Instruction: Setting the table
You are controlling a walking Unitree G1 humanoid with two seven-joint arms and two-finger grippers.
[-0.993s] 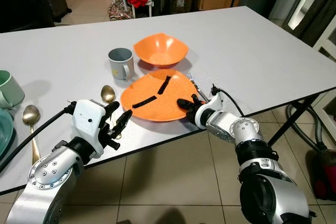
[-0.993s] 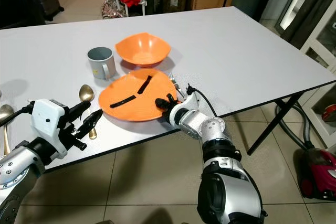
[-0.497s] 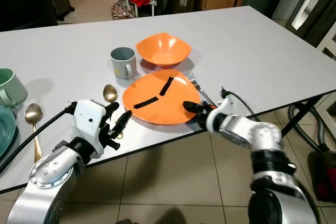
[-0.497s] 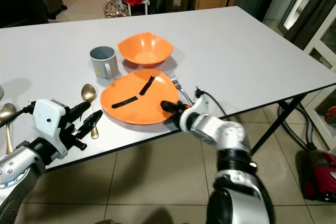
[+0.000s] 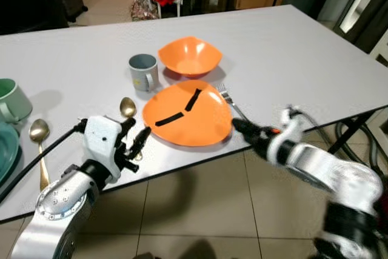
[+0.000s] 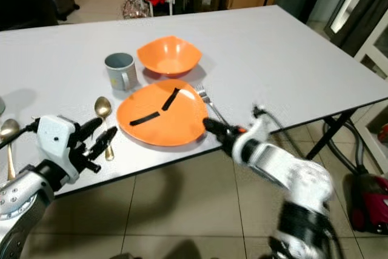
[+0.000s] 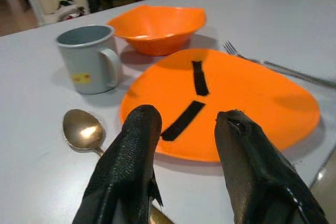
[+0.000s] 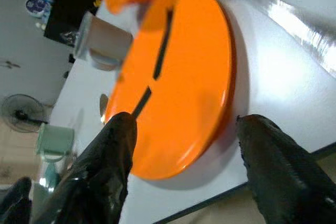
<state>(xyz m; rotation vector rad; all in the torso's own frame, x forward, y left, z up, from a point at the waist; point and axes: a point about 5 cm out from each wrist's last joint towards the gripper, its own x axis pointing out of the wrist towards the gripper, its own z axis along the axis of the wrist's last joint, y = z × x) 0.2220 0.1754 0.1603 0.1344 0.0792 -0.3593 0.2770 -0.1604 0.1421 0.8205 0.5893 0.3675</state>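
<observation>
An orange plate (image 5: 188, 114) with two black strips on it lies near the table's front edge. Behind it stand an orange bowl (image 5: 189, 57) and a grey mug (image 5: 144, 71). A fork (image 5: 228, 97) lies along the plate's right side and a gold spoon (image 5: 127, 107) along its left. My right gripper (image 5: 238, 127) is open, blurred, just off the plate's right front rim; the right wrist view has the plate (image 8: 184, 72) ahead of its spread fingers. My left gripper (image 5: 137, 140) is open over the table left of the plate, above the spoon's handle, with nothing in it.
The white table (image 5: 291, 47) ends just below the plate. At the far left stand a pale green mug (image 5: 12, 100), a teal dish (image 5: 3, 150) and a second spoon (image 5: 37, 131). A vacuum cleaner and table legs are on the tiled floor at the right.
My right gripper has drawn back from the plate's front rim to the right, and the arm has swung outward. The left arm has held still. The camera has shifted slightly.
</observation>
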